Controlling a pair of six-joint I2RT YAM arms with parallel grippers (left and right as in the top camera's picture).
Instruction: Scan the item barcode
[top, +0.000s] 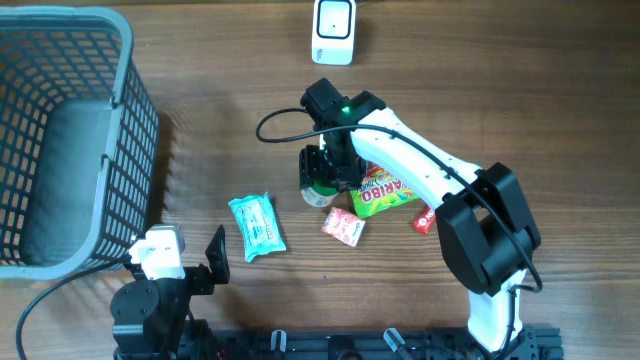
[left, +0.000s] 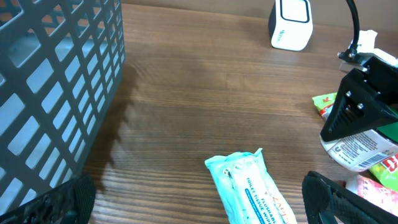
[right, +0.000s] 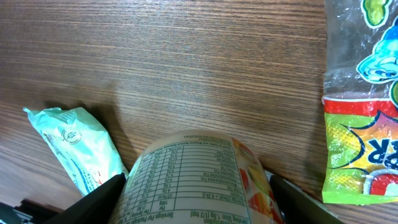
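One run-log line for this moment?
right gripper: shut on container | left gripper: open, empty | scanner: container not yet presented

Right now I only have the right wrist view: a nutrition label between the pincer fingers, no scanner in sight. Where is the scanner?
Observer: The white scanner stands on the far side of the table, straight ahead of the right pincer, which grips the container.
Operator: Anything lying between them?
Observer: In the overhead view, only bare table lies between them.
Operator: And the left arm?
Observer: The left pincer is open and empty, near the front of the table beside the grey basket.
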